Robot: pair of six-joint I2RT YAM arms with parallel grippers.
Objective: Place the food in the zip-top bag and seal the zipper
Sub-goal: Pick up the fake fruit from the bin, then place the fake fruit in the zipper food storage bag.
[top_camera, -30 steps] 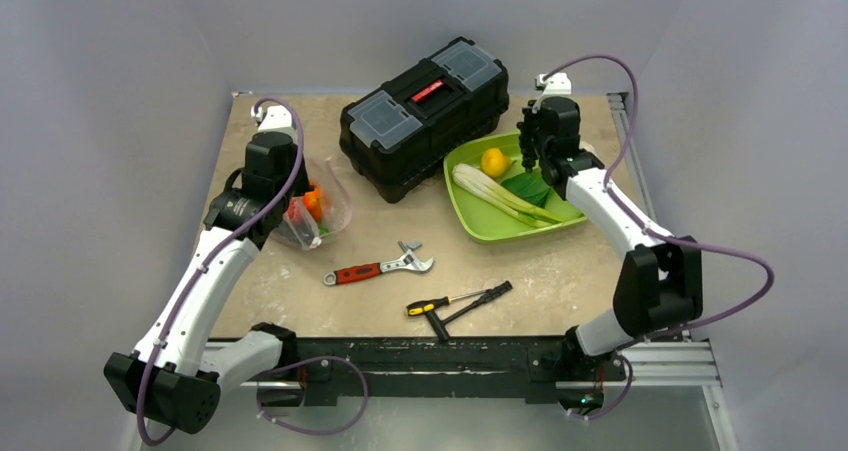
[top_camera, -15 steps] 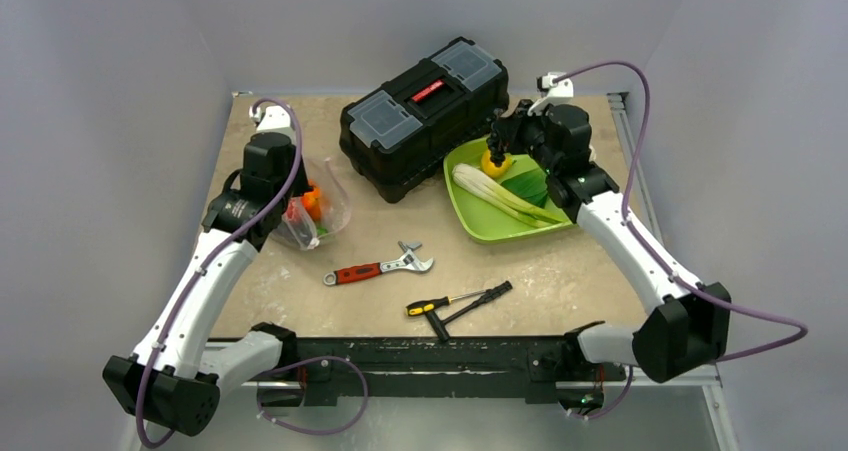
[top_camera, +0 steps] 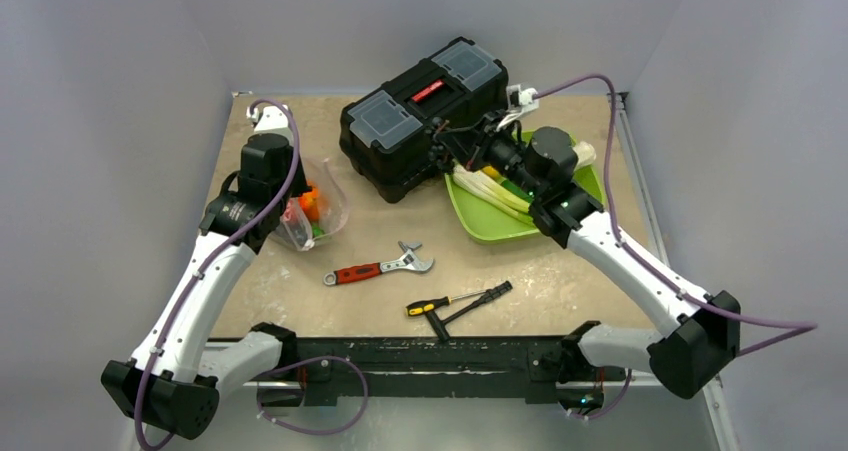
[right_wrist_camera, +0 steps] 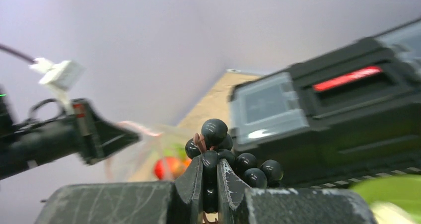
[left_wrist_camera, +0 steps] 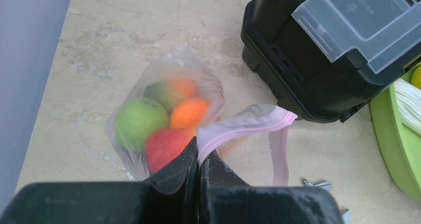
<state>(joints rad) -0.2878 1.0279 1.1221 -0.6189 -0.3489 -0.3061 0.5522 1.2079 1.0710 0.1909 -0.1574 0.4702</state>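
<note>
Beige tabletop [top_camera: 560, 271] carries the bag [left_wrist_camera: 198, 80] at 10 o'clock, its zipper [left_wrist_camera: 248, 122] pinched by the left fingers [left_wrist_camera: 174, 177], while right fingers [right_wrist_camera: 192, 184] clench grapes [right_wrist_camera: 214, 132] near the 12 o'clock toolbox [top_camera: 420, 116].

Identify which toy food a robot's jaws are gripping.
The black toy grape bunch, clamped in the jaws of the right gripper; the others lie in the clear plastic bag or lime-green tray.

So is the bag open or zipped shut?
Open. The left jaws pinch one side of the pink strip on the bag; the other side bows away, leaving a gap.
</note>
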